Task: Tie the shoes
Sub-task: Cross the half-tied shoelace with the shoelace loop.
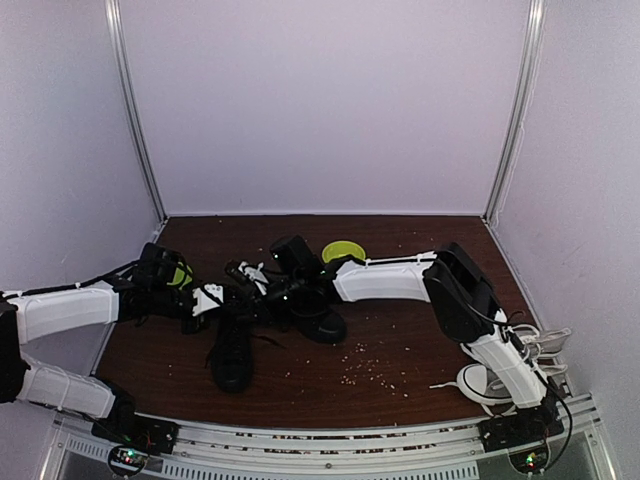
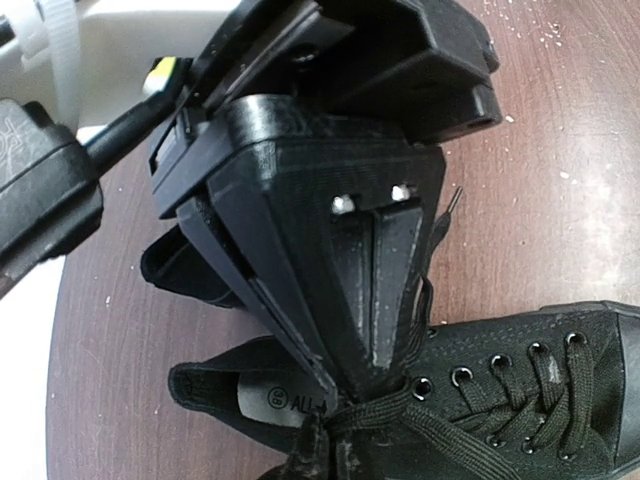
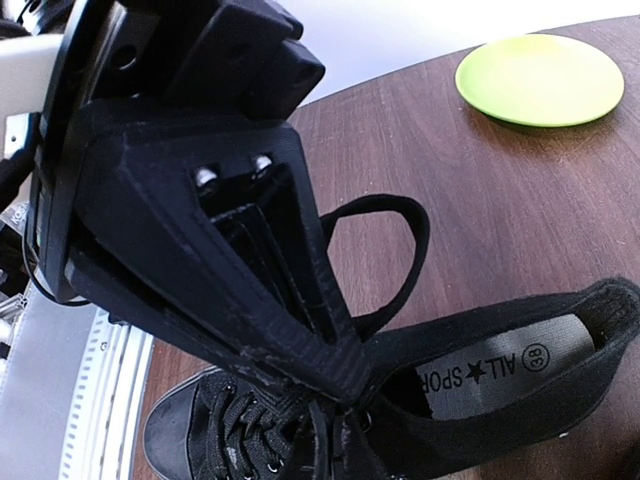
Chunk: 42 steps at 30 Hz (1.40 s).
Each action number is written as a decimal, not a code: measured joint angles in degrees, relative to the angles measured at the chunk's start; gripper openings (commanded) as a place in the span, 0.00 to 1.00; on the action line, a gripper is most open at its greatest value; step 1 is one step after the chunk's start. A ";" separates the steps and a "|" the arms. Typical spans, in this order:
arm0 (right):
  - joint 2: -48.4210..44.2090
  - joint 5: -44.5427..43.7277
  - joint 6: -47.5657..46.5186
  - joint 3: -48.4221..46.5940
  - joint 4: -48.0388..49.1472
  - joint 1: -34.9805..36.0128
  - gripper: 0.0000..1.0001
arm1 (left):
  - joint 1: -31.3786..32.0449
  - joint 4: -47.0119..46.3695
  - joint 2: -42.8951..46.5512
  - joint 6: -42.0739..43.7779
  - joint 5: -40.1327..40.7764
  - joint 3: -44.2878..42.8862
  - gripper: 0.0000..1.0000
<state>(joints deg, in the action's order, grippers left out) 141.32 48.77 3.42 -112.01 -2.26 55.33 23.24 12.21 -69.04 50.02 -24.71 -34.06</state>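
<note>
Left gripper pressed together, tips down on the bunched laces at the top eyelets of a black shoe, any strand actually pinched between the pads impossible to make out. Toe of that shoe stretching away from the tips toward the near edge of the table, open collar just behind them. Right gripper likewise closed tight, tips at the same lacing from the opposite side, a slack lace loop standing up just beside its fingers. Second black shoe lying close on the near side of the right gripper's wrist, just beside the first. Green plate well beyond the right gripper, flat on the same table
</note>
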 measured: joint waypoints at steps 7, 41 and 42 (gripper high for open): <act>-0.52 0.02 1.60 0.55 1.44 -1.14 0.10 | 0.00 1.49 -0.02 0.04 0.07 0.00 0.00; 0.48 0.02 -0.63 -4.72 -4.20 -1.62 0.26 | -0.07 1.07 -0.04 -0.31 0.46 0.00 0.00; 0.48 -0.04 -0.57 -4.72 -4.20 -1.73 0.24 | -0.07 1.07 -0.04 -0.31 0.46 0.00 0.00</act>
<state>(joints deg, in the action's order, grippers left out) 141.80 48.73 2.85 -116.73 -6.46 53.60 23.18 13.28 -69.08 49.71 -24.25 -34.06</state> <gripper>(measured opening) 0.270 0.005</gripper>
